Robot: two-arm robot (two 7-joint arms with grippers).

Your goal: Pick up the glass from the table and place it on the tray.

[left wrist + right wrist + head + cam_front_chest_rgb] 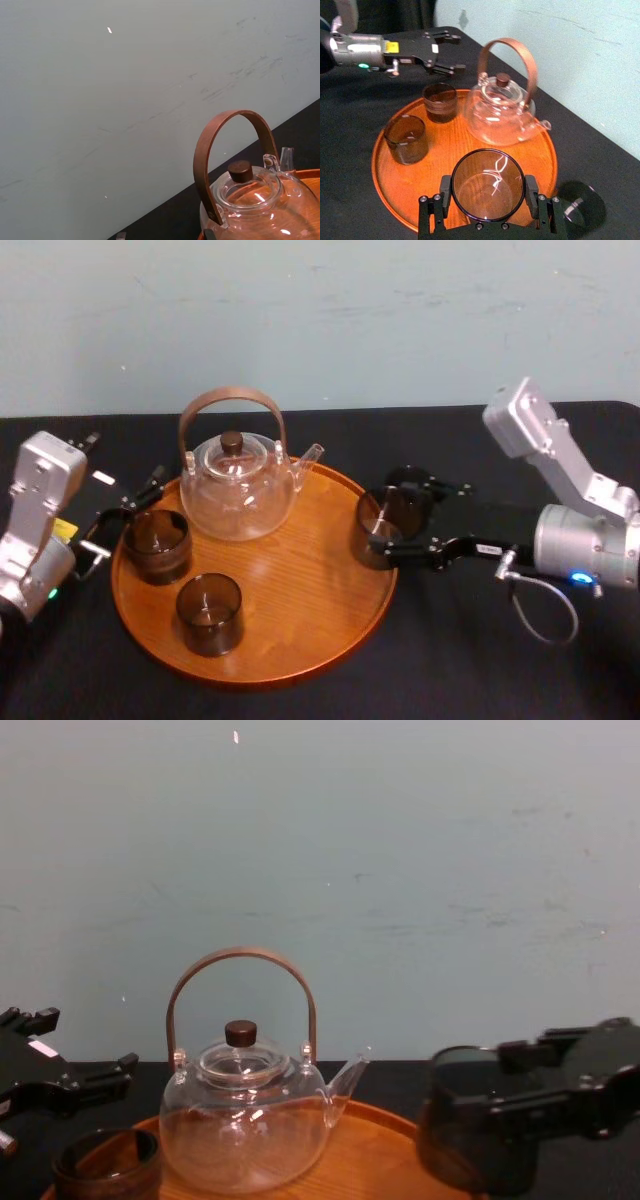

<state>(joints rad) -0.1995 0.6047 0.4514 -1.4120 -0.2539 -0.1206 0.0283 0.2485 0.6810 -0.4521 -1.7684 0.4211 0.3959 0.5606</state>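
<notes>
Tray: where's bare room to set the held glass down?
Bare wood: the right half of the tray, bordered by the teapot, the front glass and the right rim, just beside the held glass in the right gripper. Crowded: left side, with the rear glass and the left gripper at the rim.

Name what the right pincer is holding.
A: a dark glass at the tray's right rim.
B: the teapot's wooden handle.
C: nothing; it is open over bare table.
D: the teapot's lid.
A: the right pincer is shut on a dark glass at the right rim of the tray; the left pincer hangs open at the tray's left side.
</notes>
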